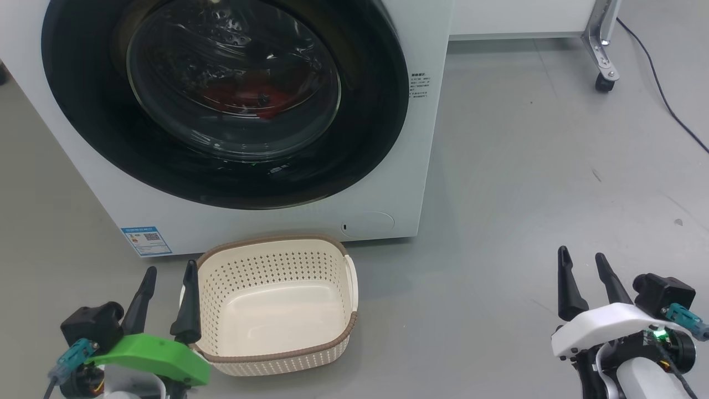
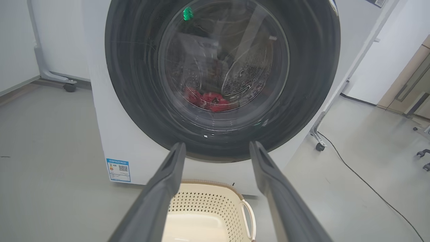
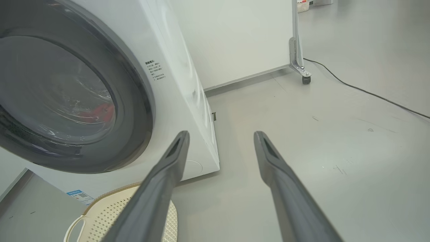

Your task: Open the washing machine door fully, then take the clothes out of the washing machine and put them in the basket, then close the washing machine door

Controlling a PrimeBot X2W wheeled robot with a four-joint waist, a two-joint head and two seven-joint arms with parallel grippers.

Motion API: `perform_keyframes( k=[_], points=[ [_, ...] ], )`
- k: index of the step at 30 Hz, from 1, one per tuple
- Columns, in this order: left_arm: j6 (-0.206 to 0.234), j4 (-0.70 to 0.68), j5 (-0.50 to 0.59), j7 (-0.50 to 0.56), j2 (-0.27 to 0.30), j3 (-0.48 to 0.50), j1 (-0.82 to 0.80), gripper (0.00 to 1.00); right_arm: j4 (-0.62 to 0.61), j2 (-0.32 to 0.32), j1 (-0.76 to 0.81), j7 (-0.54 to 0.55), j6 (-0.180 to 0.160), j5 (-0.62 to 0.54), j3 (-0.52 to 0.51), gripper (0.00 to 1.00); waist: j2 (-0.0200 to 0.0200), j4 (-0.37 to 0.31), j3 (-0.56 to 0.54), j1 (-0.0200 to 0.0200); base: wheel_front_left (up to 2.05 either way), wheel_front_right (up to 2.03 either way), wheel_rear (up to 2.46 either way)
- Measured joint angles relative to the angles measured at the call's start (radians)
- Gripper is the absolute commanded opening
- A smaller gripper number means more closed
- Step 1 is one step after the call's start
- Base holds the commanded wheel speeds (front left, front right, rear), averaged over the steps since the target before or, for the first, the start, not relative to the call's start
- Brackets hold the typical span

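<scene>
The white washing machine stands ahead with its round black-rimmed door shut flat against the front. Red clothes show through the glass bowl at the bottom of the drum, and again as clothes in the left wrist view. The cream basket sits empty on the floor just before the machine. My left gripper hangs open at the basket's left rim. My right gripper is open over bare floor, well right of the machine. Neither holds anything.
A blue label marks the machine's lower left corner. A white panel on a castor foot stands behind right, with a black cable trailing across the grey floor. The floor to the right of the machine is wide.
</scene>
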Motion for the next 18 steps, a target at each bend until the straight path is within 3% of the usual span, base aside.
perform_keyframes(
  k=[18],
  points=[
    [0.005,0.013,0.222,-0.063,-0.001,-0.040,0.001,1.00,0.000,0.000,0.000,-0.061,-0.030,-0.254,0.056,1.00,0.0000,0.002,0.003,0.0000,0.00,0.00,0.00]
  ],
)
